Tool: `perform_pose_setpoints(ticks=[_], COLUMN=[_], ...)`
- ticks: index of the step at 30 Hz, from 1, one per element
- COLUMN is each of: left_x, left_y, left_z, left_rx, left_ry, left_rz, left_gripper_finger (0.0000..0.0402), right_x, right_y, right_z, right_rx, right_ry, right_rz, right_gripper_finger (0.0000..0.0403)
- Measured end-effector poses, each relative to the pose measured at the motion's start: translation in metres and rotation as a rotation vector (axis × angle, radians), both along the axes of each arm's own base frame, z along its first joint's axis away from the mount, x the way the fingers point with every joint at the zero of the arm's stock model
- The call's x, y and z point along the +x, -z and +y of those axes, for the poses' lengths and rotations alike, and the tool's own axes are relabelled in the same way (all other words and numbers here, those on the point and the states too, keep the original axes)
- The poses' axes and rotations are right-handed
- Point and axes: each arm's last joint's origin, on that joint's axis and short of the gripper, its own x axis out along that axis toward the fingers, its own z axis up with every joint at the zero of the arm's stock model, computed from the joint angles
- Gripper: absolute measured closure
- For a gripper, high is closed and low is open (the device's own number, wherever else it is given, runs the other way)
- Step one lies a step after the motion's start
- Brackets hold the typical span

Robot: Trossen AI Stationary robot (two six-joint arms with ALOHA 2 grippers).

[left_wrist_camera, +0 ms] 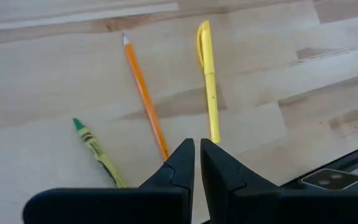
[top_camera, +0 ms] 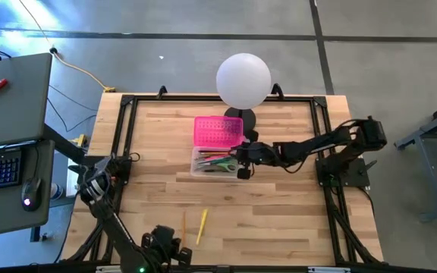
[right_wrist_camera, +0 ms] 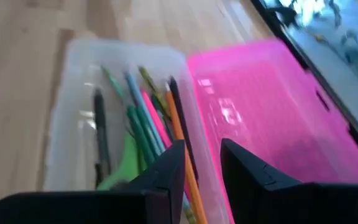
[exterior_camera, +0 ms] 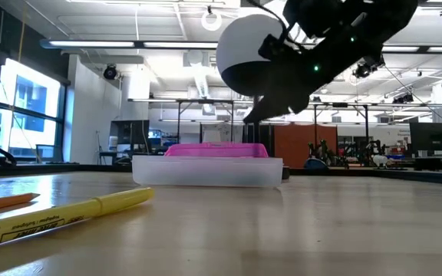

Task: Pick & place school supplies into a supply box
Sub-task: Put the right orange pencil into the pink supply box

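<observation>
Still out on the tabletop (top_camera: pixel 279 220), near the front edge: yellow pen (left_wrist_camera: pixel 208 78), orange pencil (left_wrist_camera: pixel 145 93) and green crayon (left_wrist_camera: pixel 95 149), lying side by side but apart. All look light, thin and stiff; likely to roll or skid on the smooth wood if nudged. Best taken across the middle of the shaft, fingers straddling it, so it stays level when lifted; crayon probably the most brittle.

Left end effector (left_wrist_camera: pixel 197 155) hovers just short of pen and pencil, jaws nearly together with only a slit between them, holding nothing.

Right end effector (right_wrist_camera: pixel 202 163) poised over the clear tray of the supply box (top_camera: pixel 203 168), jaws parted a modest way and empty, above the pens and pencils (right_wrist_camera: pixel 148 118) already lying inside. Pink lid (right_wrist_camera: pixel 272 112) lies open beside the tray.
</observation>
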Motion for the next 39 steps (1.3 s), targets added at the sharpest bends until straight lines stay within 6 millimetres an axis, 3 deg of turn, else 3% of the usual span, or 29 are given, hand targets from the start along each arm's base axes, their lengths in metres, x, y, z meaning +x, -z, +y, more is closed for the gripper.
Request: perform_pose_setpoints(ticks=[4, 19, 31, 39], left_x=[0.001, 0.002, 0.002, 0.002], left_y=[0.001, 0.004, 0.004, 0.003], left_z=[-0.001, -0.003, -0.002, -0.002], left_rx=[0.0, -0.016, -0.015, -0.012], left_ry=[-0.001, -0.019, -0.02, -0.019], left_rz=[-0.014, -0.029, -0.03, -0.028], left_gripper_finger=[0.0341, 0.0341, 0.0341, 0.0341], right_x=[-0.002, -0.009, -0.024, -0.02], right_y=[0.007, 0.016, 0.025, 0.035], right_z=[-0.002, 0.008, -0.001, -0.011], right_rx=[0.036, 0.084, -0.042, 0.157], right_ry=[0.072, 0.035, 0.35, 0.407], right_rz=[0.039, 0.145, 0.229, 0.2], right_gripper_finger=[0.032, 0.032, 0.032, 0.032])
